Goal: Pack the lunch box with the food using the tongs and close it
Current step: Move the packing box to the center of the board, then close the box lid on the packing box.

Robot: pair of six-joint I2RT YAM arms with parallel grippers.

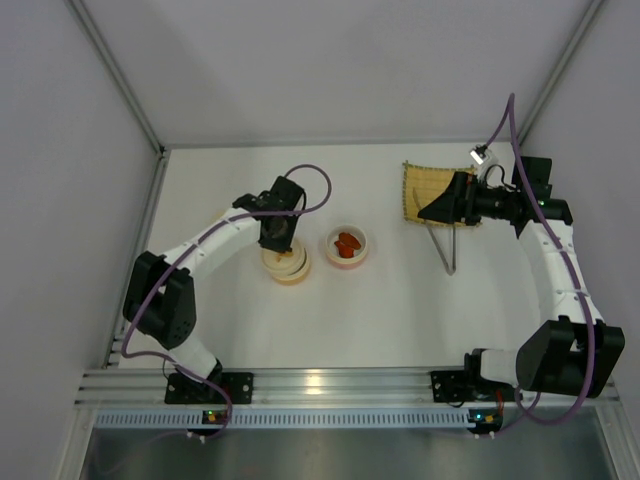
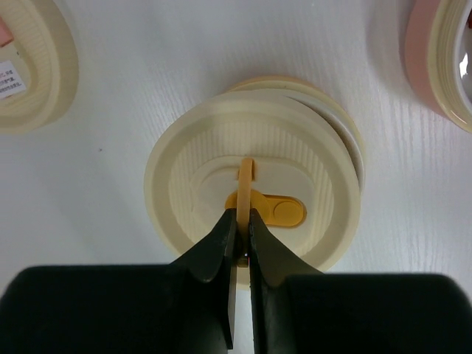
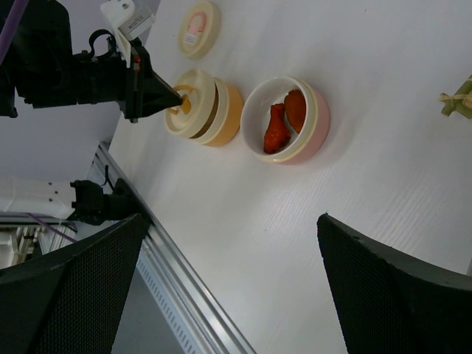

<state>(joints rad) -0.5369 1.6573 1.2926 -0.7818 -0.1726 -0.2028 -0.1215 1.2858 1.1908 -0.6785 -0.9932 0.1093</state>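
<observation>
Pinches the tab [image 2: 245, 173] of the lid [image 2: 184, 155] with the left gripper [image 2: 242, 225], jaws almost together, probably because that thin loop is the only handle. Keeps the lid askew on the box [image 3: 230, 122] directly beneath. Holds the right gripper [image 1: 440, 208] wide open and empty at the mat [image 1: 420, 180] edge, presumably ready for the tongs [image 1: 447, 255] lying just beside it, towards the bases. Leaves the food [image 3: 279, 125] in the bowl [image 3: 318, 122], just right of the left gripper.

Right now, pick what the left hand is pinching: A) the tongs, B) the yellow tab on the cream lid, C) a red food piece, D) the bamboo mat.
B: the left wrist view shows the left hand closed on the upright yellow tab of the cream lid, while the tongs lie far over on the right side.
</observation>
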